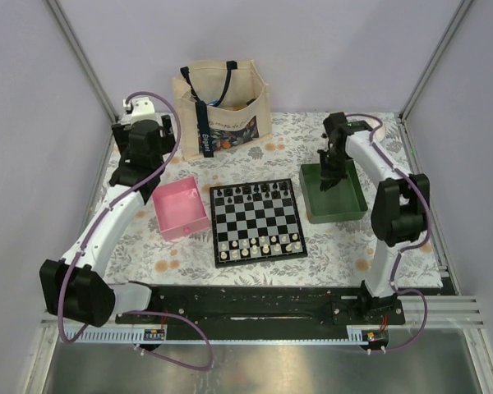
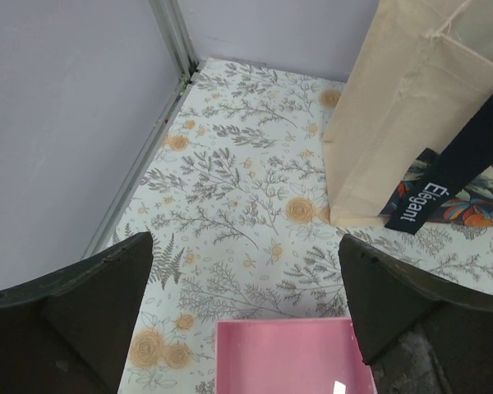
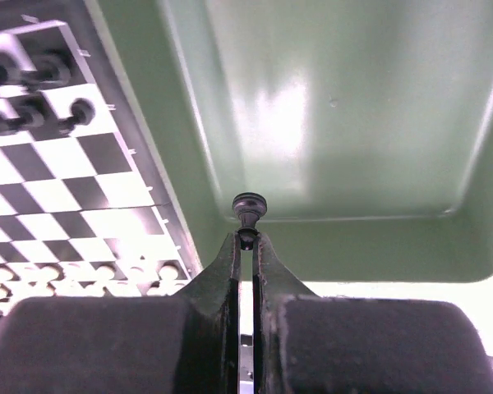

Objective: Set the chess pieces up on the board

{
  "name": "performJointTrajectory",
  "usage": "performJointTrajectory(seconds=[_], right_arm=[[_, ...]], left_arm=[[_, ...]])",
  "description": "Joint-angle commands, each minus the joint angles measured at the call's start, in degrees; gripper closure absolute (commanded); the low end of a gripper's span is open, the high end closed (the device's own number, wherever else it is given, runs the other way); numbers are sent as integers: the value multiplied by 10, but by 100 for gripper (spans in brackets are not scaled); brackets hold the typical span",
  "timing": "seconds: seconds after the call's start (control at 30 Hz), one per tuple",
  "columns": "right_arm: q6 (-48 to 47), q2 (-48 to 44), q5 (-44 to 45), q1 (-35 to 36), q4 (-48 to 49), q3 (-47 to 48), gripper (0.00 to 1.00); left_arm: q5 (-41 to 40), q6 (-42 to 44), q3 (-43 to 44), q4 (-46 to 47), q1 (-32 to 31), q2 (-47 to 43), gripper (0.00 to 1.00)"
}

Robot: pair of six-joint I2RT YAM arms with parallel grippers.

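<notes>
At the near side of the flower-patterned desk (image 1: 353, 254), the board (image 1: 256, 223) is laid flat between 2 trays. Its nearest 2 rows are filled with white pieces (image 1: 259, 245). The middle rows are left bare, and black chess pieces (image 1: 255, 193) are stood along the 2 farthest rows, with some squares there unfilled.

A pink tray (image 1: 181, 209) is set just beside the board's left edge. A green tray (image 1: 345, 203) is placed just beside its right edge, a little farther back.

The right claw (image 3: 246, 242) is lowered into the green tray and is clamped on 1 black chess piece (image 3: 248, 207). The piece is gripped by its head end, so its wide base is seen beyond the fingertips, over the tray floor near the wall on the board's side.

The left claw (image 2: 246, 246) is held over the desk beyond the pink tray, its jaws spread wide apart with nothing between them. At the far edge, a cream tote bag (image 1: 222, 107) with dark handles is stood upright.
</notes>
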Motion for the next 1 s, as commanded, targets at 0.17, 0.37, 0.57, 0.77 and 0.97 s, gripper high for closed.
performJointTrajectory(seconds=[0.17,0.37,0.57,0.77,0.97], right_arm=[[-8,-82,0,40,-18,103,100],[-1,-35,-16,139,-13,165,100],[8,43,-25,235,-27,257,100],[4,129,-28,287,-65,388,100],[0,194,-24,311,-98,476,100]], left_arm=[[22,-39,-39,-54,11,-62,1],[40,-64,-61,-103,19,-94,1],[55,-78,-94,-103,26,-133,1],[64,-78,-104,-93,28,-152,1],[41,-88,-110,-93,29,-167,1]])
